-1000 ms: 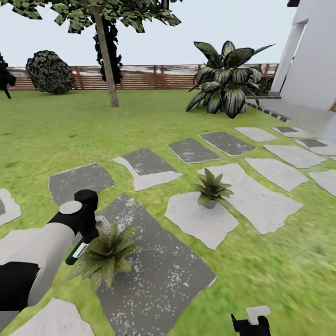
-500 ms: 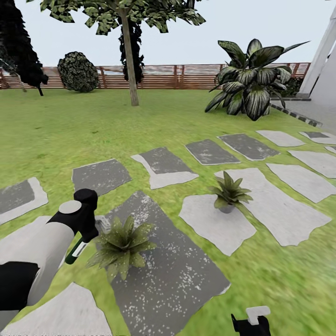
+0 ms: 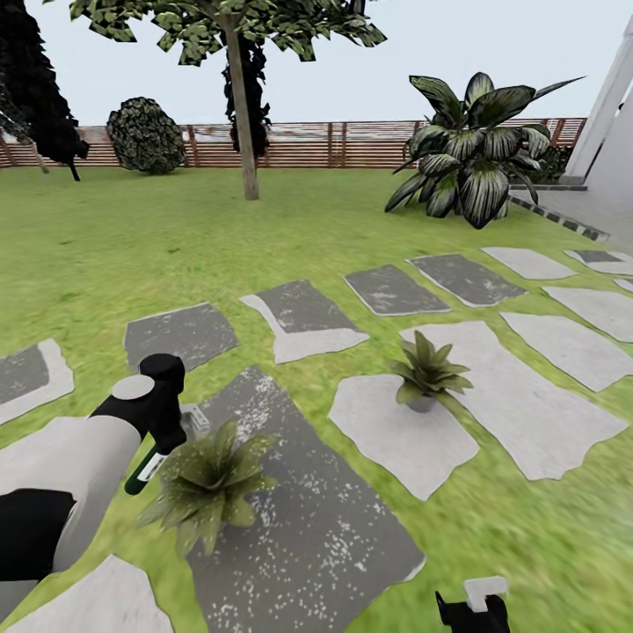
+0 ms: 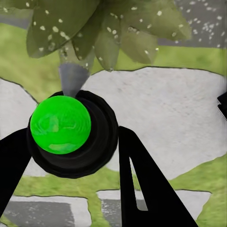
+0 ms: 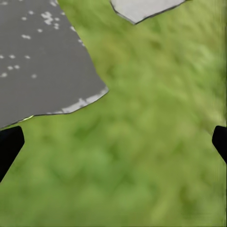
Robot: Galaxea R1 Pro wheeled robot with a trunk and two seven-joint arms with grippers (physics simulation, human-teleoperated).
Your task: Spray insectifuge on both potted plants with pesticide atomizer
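Observation:
My left gripper (image 3: 165,420) is shut on the pesticide atomizer (image 3: 148,468), a slim dark bottle with a green-white mark, its pale spray head (image 3: 195,420) toward the near potted plant (image 3: 207,482). In the left wrist view the bottle's round black end with a green disc (image 4: 60,124) sits between the black fingers (image 4: 142,184), and the plant's leaves (image 4: 94,26), dotted with white specks, hang just beyond it. The second potted plant (image 3: 426,374) stands on a pale stone to the right. My right gripper (image 3: 472,608) is low at the front, open over grass (image 5: 113,142).
Grey stepping stones (image 3: 303,316) cross the lawn; the near plant's dark slab (image 3: 308,519) is flecked white. A big striped-leaf bush (image 3: 475,149), a tree trunk (image 3: 240,105) and a brown slatted fence (image 3: 308,145) stand at the back. A white building wall (image 3: 615,114) is at right.
The whole view has swung left and then a little back, so the camera moved. My left arm keeps the same pose with the atomizer in it; the right gripper is unchanged.

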